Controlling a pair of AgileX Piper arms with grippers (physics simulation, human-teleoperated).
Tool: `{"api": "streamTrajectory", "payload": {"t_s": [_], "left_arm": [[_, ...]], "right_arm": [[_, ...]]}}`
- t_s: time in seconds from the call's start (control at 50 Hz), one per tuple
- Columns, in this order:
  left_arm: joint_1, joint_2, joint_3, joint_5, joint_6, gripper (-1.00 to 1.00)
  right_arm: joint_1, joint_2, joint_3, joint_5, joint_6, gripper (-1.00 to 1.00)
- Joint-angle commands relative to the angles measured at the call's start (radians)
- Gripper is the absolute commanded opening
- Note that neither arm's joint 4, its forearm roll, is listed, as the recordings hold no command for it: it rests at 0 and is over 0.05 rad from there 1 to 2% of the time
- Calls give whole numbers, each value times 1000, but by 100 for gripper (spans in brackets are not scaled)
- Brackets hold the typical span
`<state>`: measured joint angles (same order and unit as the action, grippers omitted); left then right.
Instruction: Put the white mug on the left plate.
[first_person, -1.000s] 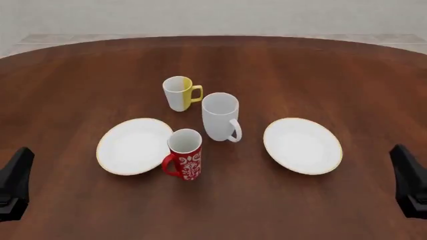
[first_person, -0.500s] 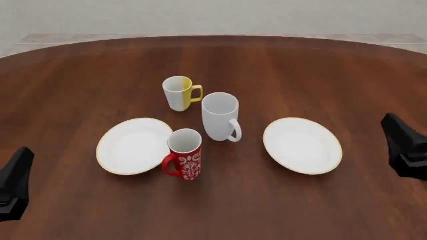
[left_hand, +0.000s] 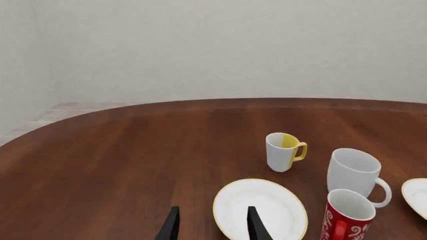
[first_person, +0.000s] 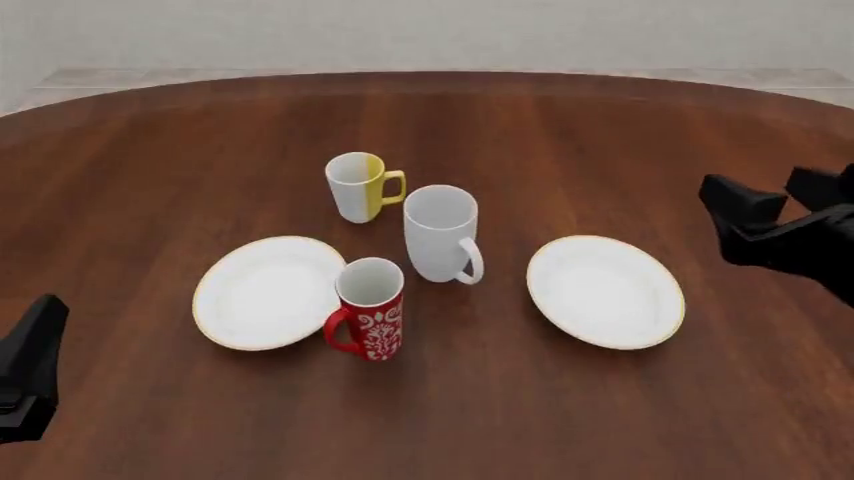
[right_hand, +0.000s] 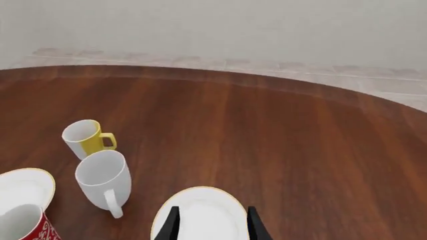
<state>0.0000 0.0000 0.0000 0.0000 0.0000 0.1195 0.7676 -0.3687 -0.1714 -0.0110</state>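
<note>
The white mug (first_person: 442, 233) stands upright near the middle of the dark wooden table (first_person: 561, 130), its loop handle turned toward the near edge and a little to the right. It rests on the bare wood, not on either plate. The left plate (first_person: 266, 292) lies at about 8 o'clock from the mug, close by but not touching it. The red mug (first_person: 370, 308) with its white pattern stands at 7 o'clock from the white mug, just beside the left plate's right rim; whether it overlaps the rim cannot be told. The half-white, half-yellow mug (first_person: 358, 186) stands at 11 o'clock from the white mug, with a small gap between them. The right plate (first_person: 605, 291) lies at 4 o'clock from the white mug, well apart from it.

The right hand (first_person: 771, 218) hangs in the air at the right edge of the front view, beyond the right plate and clear of everything; its two dark fingers (right_hand: 172, 225) stand parted with nothing between them, the right plate showing below the gap in its own wrist view. The left hand (first_person: 30, 365) sits low at the near left corner, far from the mugs; its fingers (left_hand: 254, 225) are likewise spread apart and grip nothing.
</note>
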Motion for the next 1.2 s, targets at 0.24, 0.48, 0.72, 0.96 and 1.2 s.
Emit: {"api": "streamTrajectory", "payload": {"t_s": [0.24, 0.48, 0.72, 0.96, 1.2], "left_arm": [[0, 0, 0, 0, 0, 100], [0, 0, 0, 0, 0, 100], [0, 0, 0, 0, 0, 100], [0, 0, 0, 0, 0, 100], [0, 0, 0, 0, 0, 100]], "right_arm": [[84, 208, -176, 34, -34, 100], [155, 301, -238, 12, -57, 100], [212, 361, -254, -20, -55, 100], [259, 409, -262, -46, -55, 100], [308, 459, -286, -70, -43, 100]]}}
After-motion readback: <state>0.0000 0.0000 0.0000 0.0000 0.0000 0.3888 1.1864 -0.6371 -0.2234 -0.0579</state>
